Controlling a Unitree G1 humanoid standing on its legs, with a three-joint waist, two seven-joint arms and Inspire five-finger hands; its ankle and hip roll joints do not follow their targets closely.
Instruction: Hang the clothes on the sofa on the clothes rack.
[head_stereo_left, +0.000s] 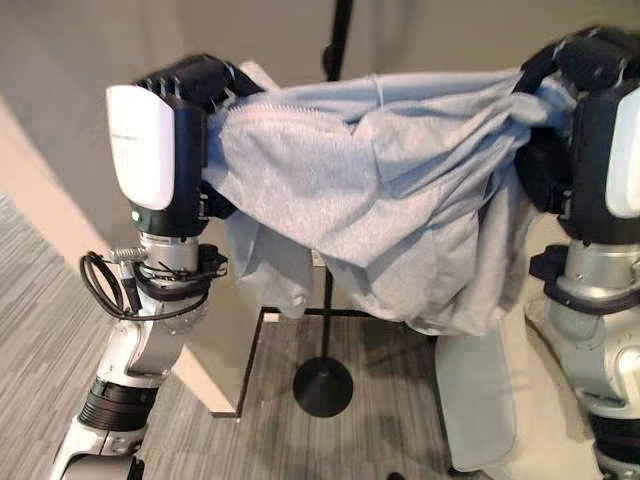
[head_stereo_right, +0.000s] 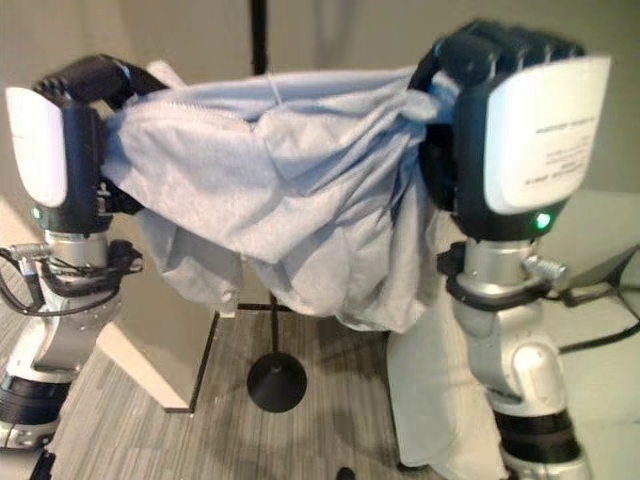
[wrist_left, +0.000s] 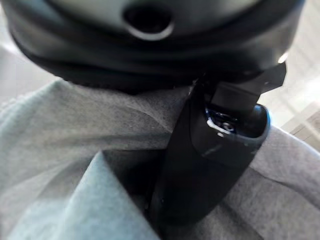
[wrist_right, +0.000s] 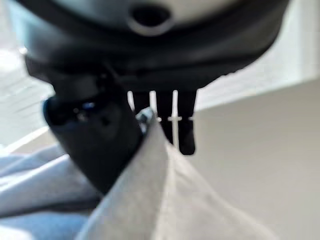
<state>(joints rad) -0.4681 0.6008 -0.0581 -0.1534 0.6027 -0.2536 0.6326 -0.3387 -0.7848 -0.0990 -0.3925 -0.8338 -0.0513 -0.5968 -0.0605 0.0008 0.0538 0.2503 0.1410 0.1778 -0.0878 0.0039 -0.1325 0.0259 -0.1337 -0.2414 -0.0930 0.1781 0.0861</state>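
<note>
Grey garment: we held it stretched sideways, left robot hand and right robot hand each clenching one end, before the clothes rack

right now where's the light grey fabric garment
The light grey fabric garment hangs stretched between the raised left hand and right hand, in front of the black clothes rack pole.

one grey garment, one black rack stand, two hands

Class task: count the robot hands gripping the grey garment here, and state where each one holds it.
2. The left hand grips the grey garment at its left end; the right hand grips its right end. It hangs between them before the rack pole.
</note>
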